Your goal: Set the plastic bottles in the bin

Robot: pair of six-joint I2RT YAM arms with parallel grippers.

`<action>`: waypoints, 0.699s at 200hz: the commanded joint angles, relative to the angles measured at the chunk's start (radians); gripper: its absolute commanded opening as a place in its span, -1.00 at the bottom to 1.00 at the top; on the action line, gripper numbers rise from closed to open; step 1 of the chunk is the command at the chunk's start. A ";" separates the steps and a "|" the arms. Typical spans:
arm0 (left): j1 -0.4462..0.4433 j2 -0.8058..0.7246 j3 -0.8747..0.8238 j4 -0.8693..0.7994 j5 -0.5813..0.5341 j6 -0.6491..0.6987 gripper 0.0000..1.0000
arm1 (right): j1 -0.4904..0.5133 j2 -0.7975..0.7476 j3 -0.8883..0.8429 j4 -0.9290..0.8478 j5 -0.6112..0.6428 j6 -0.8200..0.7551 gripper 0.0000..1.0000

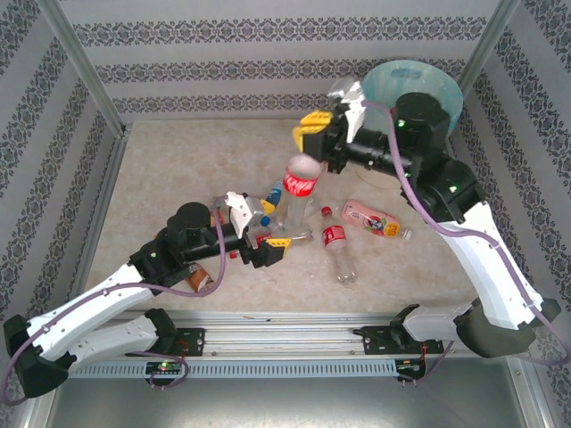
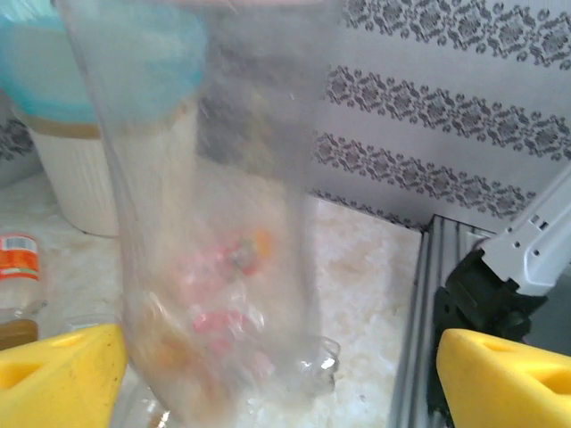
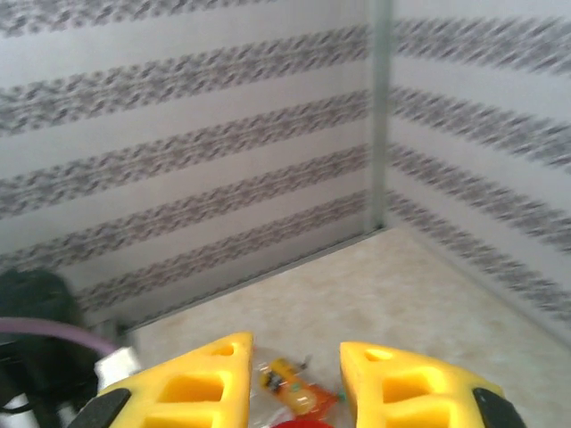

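A clear plastic bottle with a red label (image 1: 301,183) stands on end between my two arms. My right gripper (image 1: 310,131) is shut on its top, and its red cap (image 3: 294,423) peeks between the narrow-set yellow fingers (image 3: 201,383). My left gripper (image 1: 260,225) is open, its fingers (image 2: 62,374) wide on either side of the blurred lower body (image 2: 214,223). The bin (image 1: 446,85), cream with a blue-green bag, is at the back right behind the right arm, with its wall (image 2: 76,187) showing past the bottle. More bottles lie on the table: pink-labelled (image 1: 375,218), red-capped (image 1: 335,242) and orange (image 3: 294,388).
Patterned walls close in the table on three sides, with metal posts at the corners. A metal rail (image 1: 285,339) runs along the near edge. A small brown bottle (image 1: 198,278) lies under my left arm. An orange-labelled bottle (image 2: 18,267) lies near the bin.
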 commanded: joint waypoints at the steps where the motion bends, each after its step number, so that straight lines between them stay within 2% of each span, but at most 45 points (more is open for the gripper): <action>1: -0.001 -0.052 0.018 0.033 -0.096 -0.001 0.84 | -0.047 -0.009 0.101 0.037 0.186 -0.086 -1.00; 30: -0.001 -0.098 0.012 0.034 -0.160 -0.001 0.84 | -0.087 0.036 0.180 0.097 0.443 -0.257 -1.00; 50: -0.001 -0.119 0.004 0.030 -0.164 -0.018 0.83 | -0.169 0.102 0.203 0.205 0.568 -0.362 -1.00; 66: -0.001 -0.133 -0.010 0.026 -0.163 -0.041 0.81 | -0.264 0.170 0.211 0.288 0.604 -0.379 -1.00; 93: -0.001 -0.163 -0.060 0.039 -0.174 -0.080 0.78 | -0.420 0.304 0.257 0.318 0.567 -0.280 -1.00; 140: -0.001 -0.188 -0.091 0.018 -0.220 -0.159 0.70 | -0.522 0.468 0.244 0.376 0.580 -0.241 -1.00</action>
